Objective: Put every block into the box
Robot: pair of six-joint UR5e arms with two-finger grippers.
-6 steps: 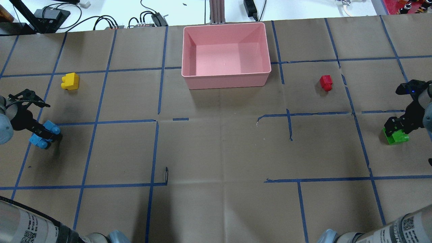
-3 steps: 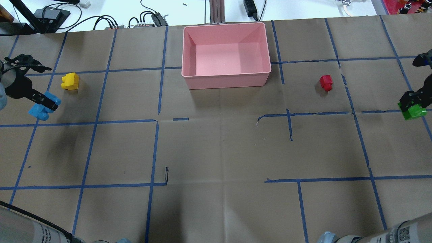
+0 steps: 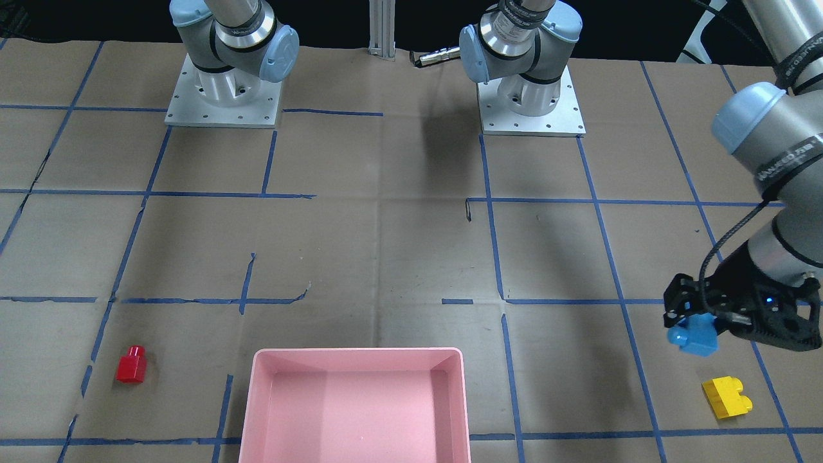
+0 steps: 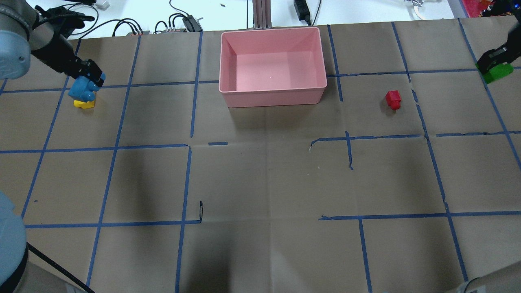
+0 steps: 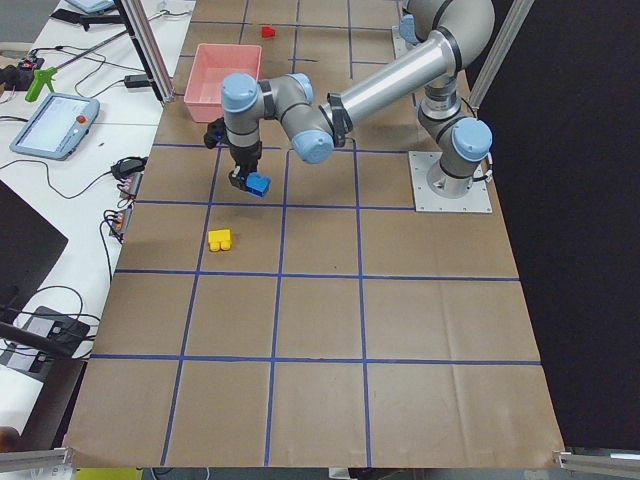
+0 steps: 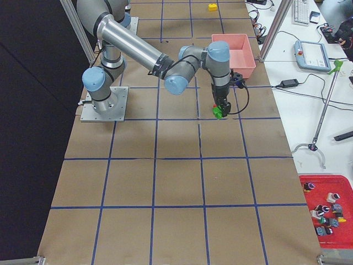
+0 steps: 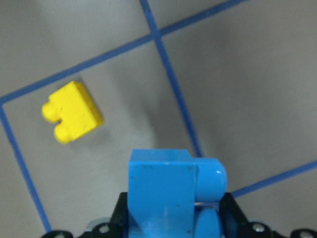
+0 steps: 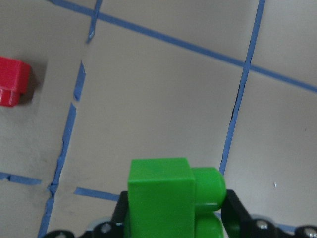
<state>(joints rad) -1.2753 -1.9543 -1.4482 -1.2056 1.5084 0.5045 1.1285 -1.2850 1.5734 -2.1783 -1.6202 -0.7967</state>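
Note:
My left gripper [image 4: 86,78] is shut on the light-blue brick [image 4: 82,89] and holds it above the table, beside the yellow brick [image 4: 84,104]. The left wrist view shows the blue brick [image 7: 161,193] between the fingers, with the yellow brick [image 7: 72,111] on the paper below. My right gripper [image 4: 493,62] is shut on the green brick [image 4: 495,73] and holds it in the air at the far right. The right wrist view shows the green brick [image 8: 166,198] and the red brick [image 8: 12,79]. The red brick [image 4: 393,99] lies right of the pink box [image 4: 272,97], which holds nothing.
Brown paper with blue tape lines covers the table [image 4: 264,175]. Cables and power supplies [image 4: 183,22] lie beyond the far edge, behind the box. The two arm bases [image 3: 222,90] stand at the robot's side.
Both arms have lifted their bricks and carried them away from the robot toward the table's far side. The blue brick now hangs by the yellow one.

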